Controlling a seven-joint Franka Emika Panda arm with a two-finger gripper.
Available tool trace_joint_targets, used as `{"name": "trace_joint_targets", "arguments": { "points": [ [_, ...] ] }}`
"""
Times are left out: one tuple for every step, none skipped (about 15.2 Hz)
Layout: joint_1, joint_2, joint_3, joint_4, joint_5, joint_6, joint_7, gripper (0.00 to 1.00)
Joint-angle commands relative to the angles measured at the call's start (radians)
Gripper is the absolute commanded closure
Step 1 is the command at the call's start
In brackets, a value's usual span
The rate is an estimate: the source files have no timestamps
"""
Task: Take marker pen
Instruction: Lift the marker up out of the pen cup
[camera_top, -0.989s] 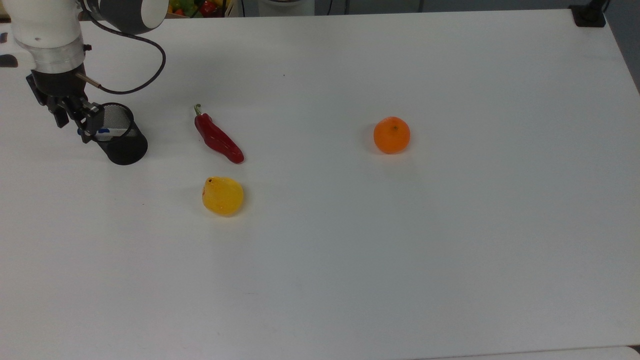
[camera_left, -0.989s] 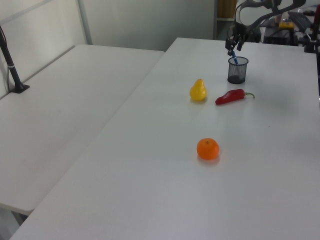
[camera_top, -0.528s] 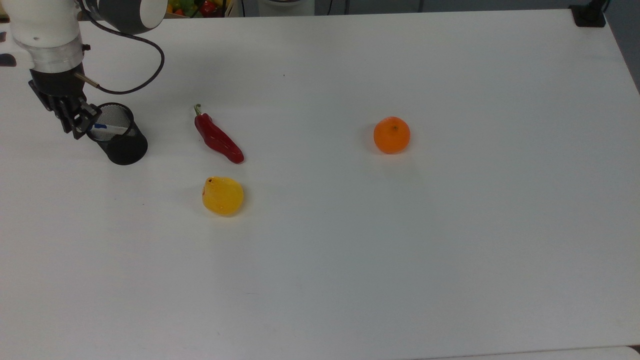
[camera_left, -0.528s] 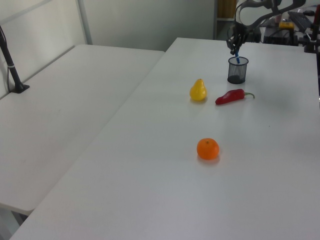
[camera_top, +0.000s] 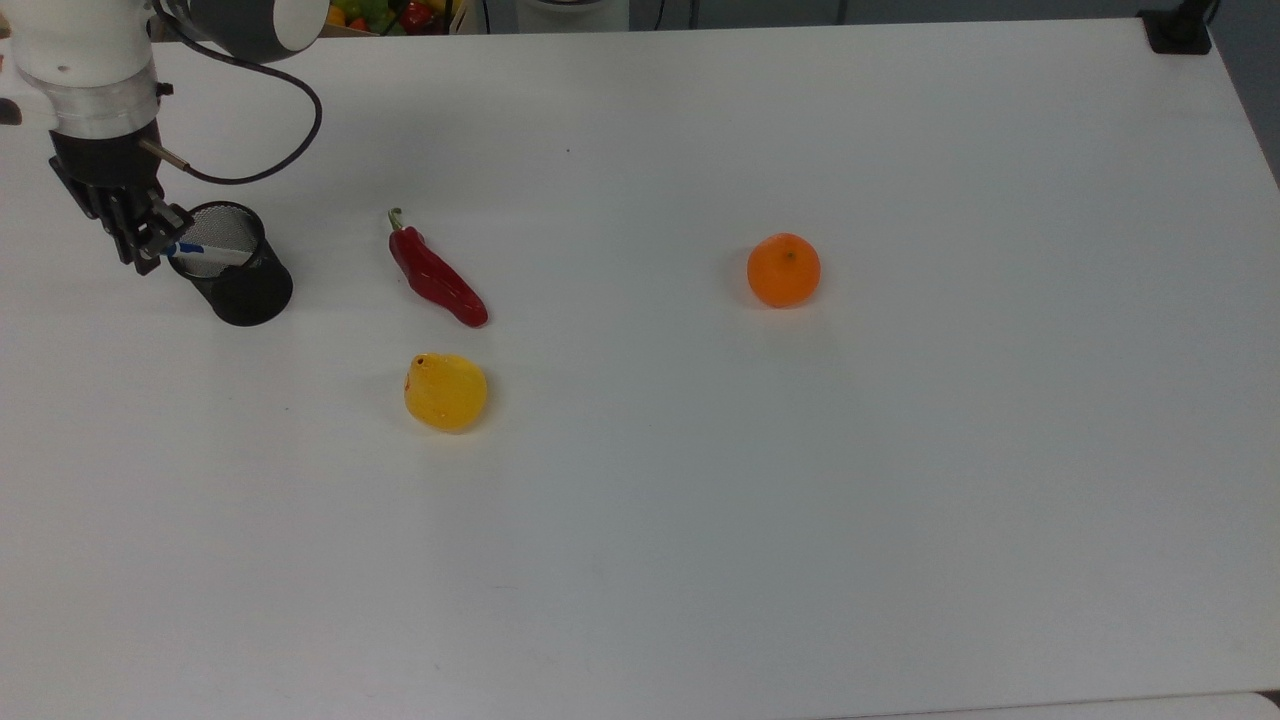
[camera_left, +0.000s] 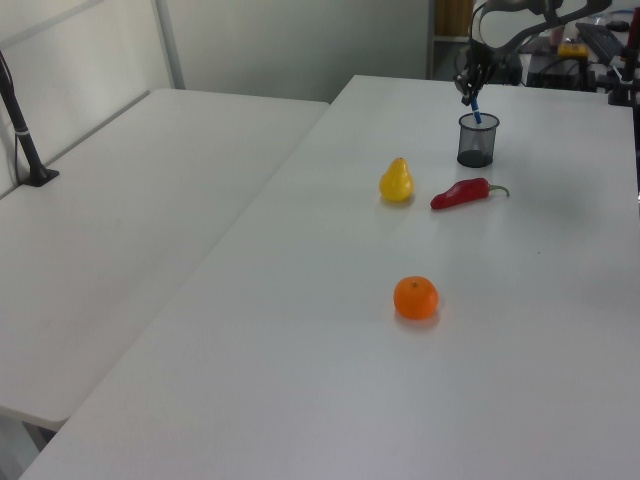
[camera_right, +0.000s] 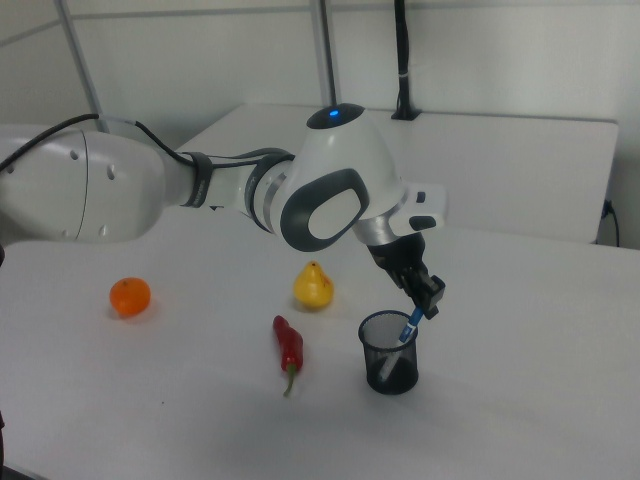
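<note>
Marker (camera_right: 408, 327) leans in the mesh cup (camera_right: 389, 353), its blue top pinched by the closed tool (camera_right: 428, 298), ready for lifting.

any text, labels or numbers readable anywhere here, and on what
None can be read.
Marker pen held by the gripper over the black mesh cup: small blue print on the white barrel, too small to read.
Yellow pear: a small reddish mark, maybe a sticker, illegible.
</note>
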Motion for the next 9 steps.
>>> {"name": "trace_joint_targets", "arguments": {
  "points": [
    [0.006,-0.037,-0.007,-0.012,0.015,0.006,0.013,1.00],
    [0.006,-0.050,-0.007,-0.012,0.023,0.006,0.013,1.00],
    [0.007,-0.062,-0.008,-0.011,0.029,0.003,0.011,1.00],
    [0.009,-0.076,-0.009,-0.009,0.034,0.003,0.013,1.00],
    [0.011,-0.088,-0.009,-0.008,0.040,0.003,0.013,1.00],
    [0.014,-0.103,-0.010,-0.008,0.049,0.003,0.011,1.00],
    [0.015,-0.122,-0.009,-0.008,0.055,0.003,0.013,1.00],
    [0.018,-0.137,-0.009,-0.008,0.055,0.003,0.025,1.00],
    [0.021,-0.151,-0.009,-0.006,0.055,0.003,0.037,1.00]
  ]
}}
